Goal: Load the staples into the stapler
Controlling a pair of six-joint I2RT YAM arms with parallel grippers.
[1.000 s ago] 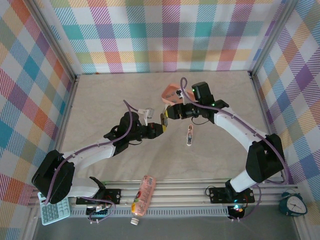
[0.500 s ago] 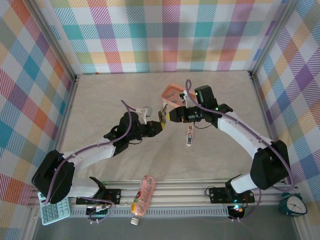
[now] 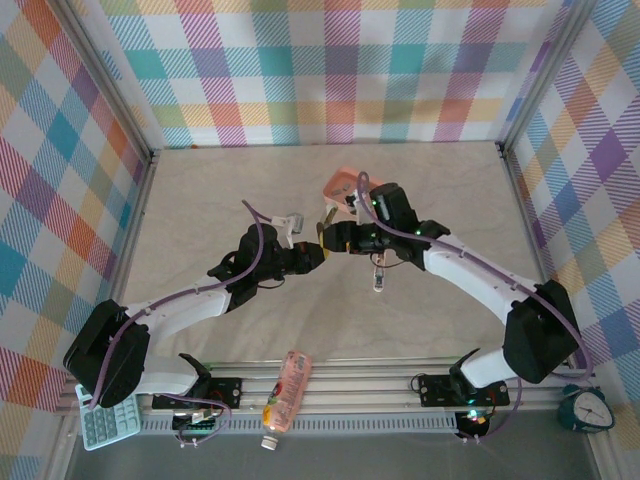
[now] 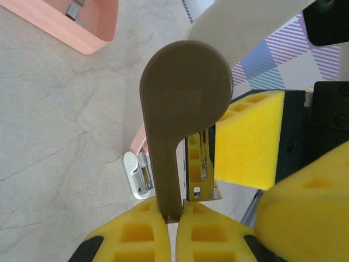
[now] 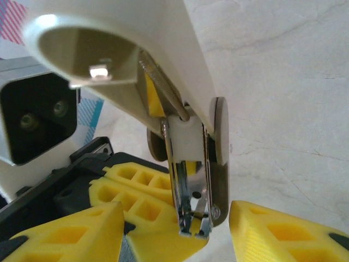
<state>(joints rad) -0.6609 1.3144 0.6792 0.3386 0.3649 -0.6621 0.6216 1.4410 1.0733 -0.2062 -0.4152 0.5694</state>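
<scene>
The stapler [image 3: 325,238] is held up over the table's middle, swung open. My left gripper [image 3: 314,258] is shut on its brown base [image 4: 180,109], with its yellow fingers [image 4: 136,234] pinching the base's narrow end. The white cover [image 5: 136,65] is raised and the shiny metal magazine [image 5: 188,185] is bared. My right gripper [image 5: 177,218] is open, with one yellow finger [image 5: 71,234] on each side of the magazine's end and a gap on both sides. In the left wrist view its pad [image 4: 251,142] stands right next to the magazine [image 4: 200,164]. A grey strip of staples [image 4: 73,8] lies in the pink tray [image 4: 92,33].
A small white-and-pink stapler [image 3: 379,272] lies on the table just right of the grippers. The pink tray [image 3: 345,185] sits behind them. A bottle [image 3: 285,390] lies on the front rail, with a calculator [image 3: 105,420] at the front left and a clock [image 3: 588,408] at the front right.
My right gripper has moved left and nearer, up to the open stapler. My left gripper has kept its hold and stayed in place.
</scene>
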